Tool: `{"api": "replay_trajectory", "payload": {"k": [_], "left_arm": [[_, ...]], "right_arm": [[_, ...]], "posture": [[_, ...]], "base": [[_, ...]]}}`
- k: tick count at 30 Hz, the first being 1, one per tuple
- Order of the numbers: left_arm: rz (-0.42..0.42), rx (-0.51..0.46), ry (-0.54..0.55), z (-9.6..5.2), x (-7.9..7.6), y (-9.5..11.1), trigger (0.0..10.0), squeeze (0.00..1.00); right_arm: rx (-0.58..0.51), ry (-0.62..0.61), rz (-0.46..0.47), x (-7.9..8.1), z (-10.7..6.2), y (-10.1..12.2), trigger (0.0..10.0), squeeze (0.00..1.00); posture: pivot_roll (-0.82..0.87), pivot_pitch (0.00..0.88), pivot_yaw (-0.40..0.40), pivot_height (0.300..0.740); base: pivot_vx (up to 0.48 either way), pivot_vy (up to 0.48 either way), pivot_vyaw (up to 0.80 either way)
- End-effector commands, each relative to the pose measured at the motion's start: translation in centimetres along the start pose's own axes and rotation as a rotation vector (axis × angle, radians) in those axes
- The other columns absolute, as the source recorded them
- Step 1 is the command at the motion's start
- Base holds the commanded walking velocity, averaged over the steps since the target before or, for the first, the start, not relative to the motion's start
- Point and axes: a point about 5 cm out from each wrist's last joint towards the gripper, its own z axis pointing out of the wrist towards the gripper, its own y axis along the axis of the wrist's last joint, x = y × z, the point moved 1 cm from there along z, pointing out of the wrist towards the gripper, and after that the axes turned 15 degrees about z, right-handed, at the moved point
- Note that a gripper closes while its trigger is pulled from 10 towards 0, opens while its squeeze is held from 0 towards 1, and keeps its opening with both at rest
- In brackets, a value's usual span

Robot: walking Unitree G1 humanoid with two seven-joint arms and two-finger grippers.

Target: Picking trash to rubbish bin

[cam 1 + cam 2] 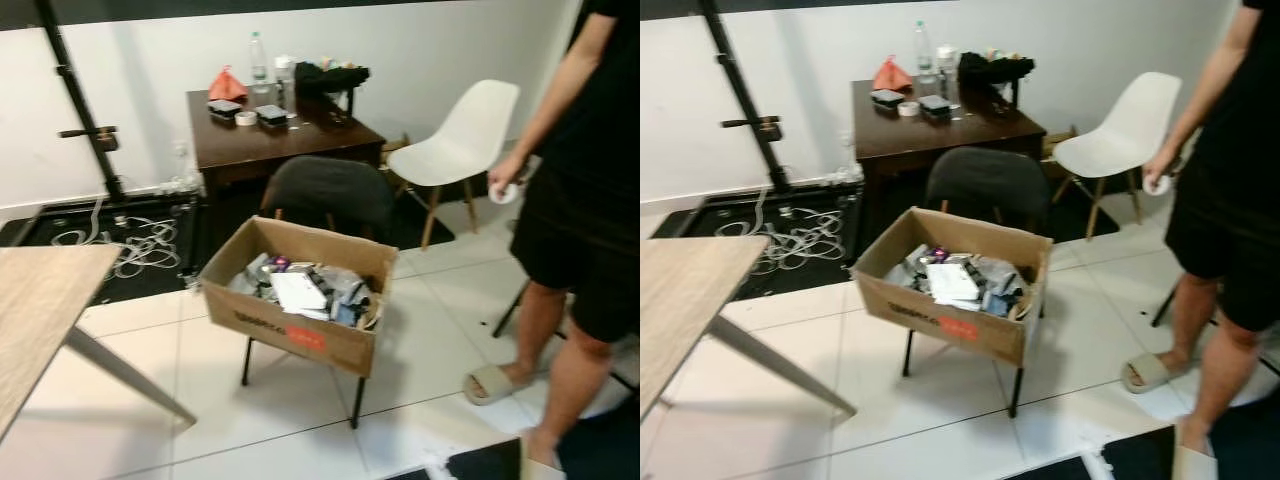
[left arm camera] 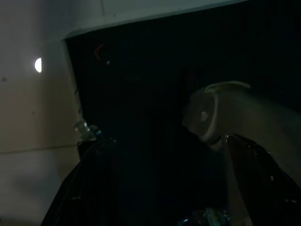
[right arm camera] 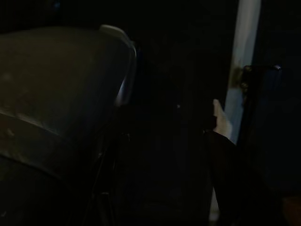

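An open cardboard box (image 1: 290,328) rests on the seat of a black chair (image 1: 330,192) in the middle of the room. It holds several pieces of trash (image 1: 300,290): white paper, plastic wrappers and dark scraps. A person (image 1: 585,200) stands at the right with a small white roll of tape in one hand. In the dim left wrist view my left gripper (image 2: 167,139) hangs open over a dark mat with nothing between its fingers. The right gripper (image 3: 164,134) appears open in near darkness beside a pale upright strip (image 3: 244,52).
A light wooden table (image 1: 40,310) juts in at the left, one slanted leg reaching toward the box. Behind stand a dark desk (image 1: 285,140) with a bottle and clutter, and a white chair (image 1: 465,135). White cables (image 1: 140,245) lie on a black mat.
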Motion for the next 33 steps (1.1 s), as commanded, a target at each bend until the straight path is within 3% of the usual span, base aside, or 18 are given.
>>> {"api": "replay_trajectory", "payload": {"k": [1,13,20,24,30,31,33], "left_arm": [[-0.015,0.007,0.001,-0.1,0.1,-0.3,10.0,0.00],[-0.023,-0.009,-0.011,0.0,-0.1,0.0,10.0,0.00],[-0.053,-0.084,-0.037,0.2,-0.2,1.5,10.0,0.00],[-0.091,-0.190,-0.118,0.3,-0.8,3.9,10.0,0.00],[-0.087,-0.382,-0.290,0.2,-2.5,8.9,10.0,0.00],[-0.072,-0.454,-0.357,0.0,-3.2,10.7,10.0,0.00],[-0.066,-0.487,-0.386,-0.2,-3.6,11.5,10.0,0.00]], "right_arm": [[0.013,0.021,0.002,0.6,0.0,-0.3,10.0,0.00],[0.015,0.037,0.006,0.8,0.0,-0.4,10.0,0.00],[0.031,0.044,0.001,0.9,0.0,-1.0,10.0,0.00],[0.039,0.042,-0.005,0.7,0.0,-1.3,10.0,0.00],[0.035,0.045,-0.006,0.7,0.0,-1.0,10.0,0.00],[0.035,0.046,-0.007,0.8,0.0,-0.9,10.0,0.00],[0.035,0.047,-0.007,0.8,0.0,-0.9,10.0,0.00]], "posture": [[-0.06,0.074,0.032,0.740],[-0.06,0.070,0.029,0.740],[-0.05,0.067,0.025,0.740],[-0.04,0.067,0.023,0.740],[-0.04,0.065,0.024,0.740],[-0.04,0.068,0.025,0.740],[-0.04,0.068,0.025,0.740]], "base": [[0.000,0.000,0.77],[0.000,0.000,0.77],[0.000,0.000,0.77],[0.000,0.000,0.77],[0.000,0.000,0.77],[0.000,0.000,0.77],[0.000,0.000,0.77]]}}
